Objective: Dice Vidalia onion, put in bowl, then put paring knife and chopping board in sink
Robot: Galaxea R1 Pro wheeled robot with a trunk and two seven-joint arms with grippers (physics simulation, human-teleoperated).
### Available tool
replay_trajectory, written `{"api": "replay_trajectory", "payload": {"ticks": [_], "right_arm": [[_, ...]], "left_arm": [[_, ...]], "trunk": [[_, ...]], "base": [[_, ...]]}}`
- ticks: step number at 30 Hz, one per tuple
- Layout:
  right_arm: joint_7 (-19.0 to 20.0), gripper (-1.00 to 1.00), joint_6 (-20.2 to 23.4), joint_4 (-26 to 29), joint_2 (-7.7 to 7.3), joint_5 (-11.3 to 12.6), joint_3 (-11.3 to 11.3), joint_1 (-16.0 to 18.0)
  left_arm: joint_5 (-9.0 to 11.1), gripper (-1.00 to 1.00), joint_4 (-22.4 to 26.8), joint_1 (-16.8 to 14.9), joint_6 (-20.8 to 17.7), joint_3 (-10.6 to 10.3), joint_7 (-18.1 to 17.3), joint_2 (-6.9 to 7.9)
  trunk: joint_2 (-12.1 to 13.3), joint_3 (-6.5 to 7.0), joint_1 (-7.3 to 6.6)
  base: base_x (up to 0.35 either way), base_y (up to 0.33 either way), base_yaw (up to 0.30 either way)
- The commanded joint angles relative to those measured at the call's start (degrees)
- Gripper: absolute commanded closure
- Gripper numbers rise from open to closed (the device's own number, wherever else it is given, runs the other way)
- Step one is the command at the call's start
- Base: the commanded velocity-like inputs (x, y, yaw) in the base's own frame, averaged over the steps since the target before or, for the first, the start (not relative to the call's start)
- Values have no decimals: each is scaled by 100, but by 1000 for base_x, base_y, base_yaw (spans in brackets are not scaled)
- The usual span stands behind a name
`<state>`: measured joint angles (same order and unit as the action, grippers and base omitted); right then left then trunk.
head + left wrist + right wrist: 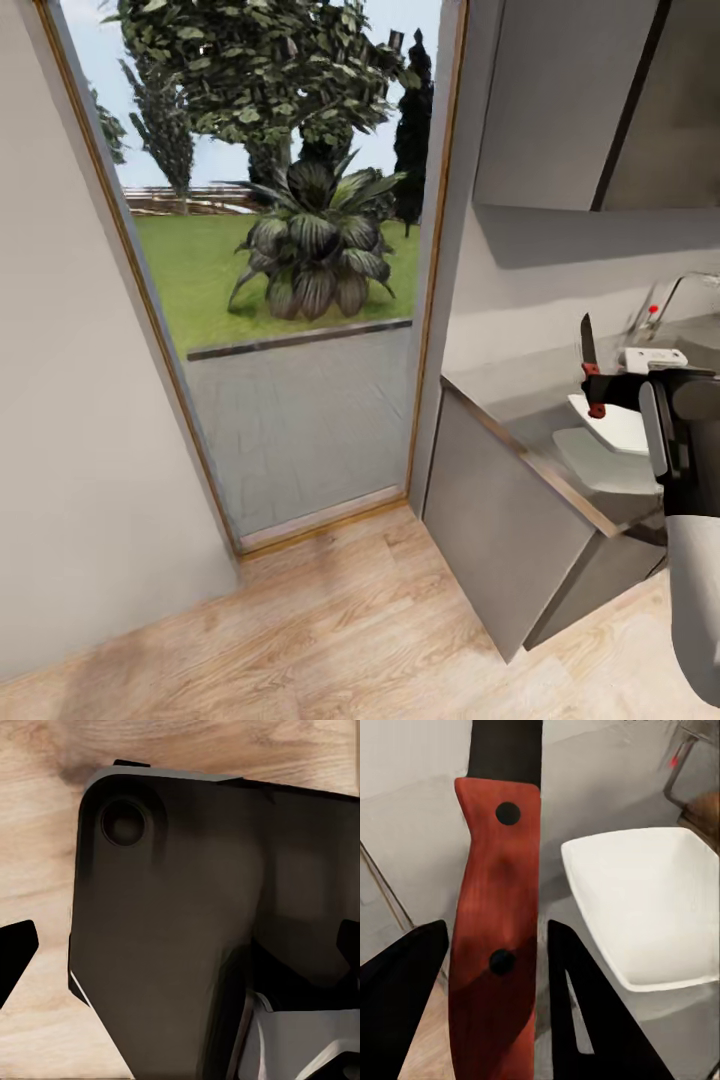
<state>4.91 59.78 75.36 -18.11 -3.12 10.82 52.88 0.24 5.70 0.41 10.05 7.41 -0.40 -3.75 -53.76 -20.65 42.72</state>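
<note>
Head view: paring knife upright above countertop edge.

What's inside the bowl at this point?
The bowl on the countertop looks empty: bare white interior, no diced onion. The paring knife, held in the right end effector, covers part of its near edge.

Clearance around the countertop's near end

The right gripper holds the paring knife upright, blade up, above the countertop; the bowl lies directly beyond and below it, occupying the nearest stretch of surface. Bare grey worktop runs between the bowl and the wall corner. Overhead, a wall cabinet caps the vertical room (ample gap beneath). The tap stands further along, well apart. In the left wrist view the left gripper's fingers face the robot's dark base over wood floor.
</note>
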Motion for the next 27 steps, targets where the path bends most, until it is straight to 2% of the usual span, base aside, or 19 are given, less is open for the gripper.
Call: {"api": "replay_trajectory", "payload": {"ticks": [1, 5, 11, 23, 27], "right_arm": [[54, 100, 22, 11, -6, -35, 8, 3], [54, 100, 22, 36, -33, -44, 101, 3], [54, 100, 22, 56, -94, -48, 382, 4], [54, 100, 22, 73, -594, -63, 617, 3], [54, 100, 22, 75, -655, -65, 757, -11]], "left_arm": [[2, -100, 11, 3, 6, 32, -4, -3], [2, -100, 11, 3, 6, 32, -4, -3], [2, -100, 11, 3, 6, 25, -4, -3], [-7, -100, 15, 3, 3, 3, -3, -34], [-31, -100, 160, 3, 5, -65, -4, -82]], "trunk": [[-4, -6, -2], [-4, -6, -2], [-4, -6, -2], [-4, -6, -2], [-4, -6, -2]], "base": [[-267, -214, 0], [-255, -224, 0], [-198, -254, 0], [-130, -277, 0], [-43, -104, 0]]}}
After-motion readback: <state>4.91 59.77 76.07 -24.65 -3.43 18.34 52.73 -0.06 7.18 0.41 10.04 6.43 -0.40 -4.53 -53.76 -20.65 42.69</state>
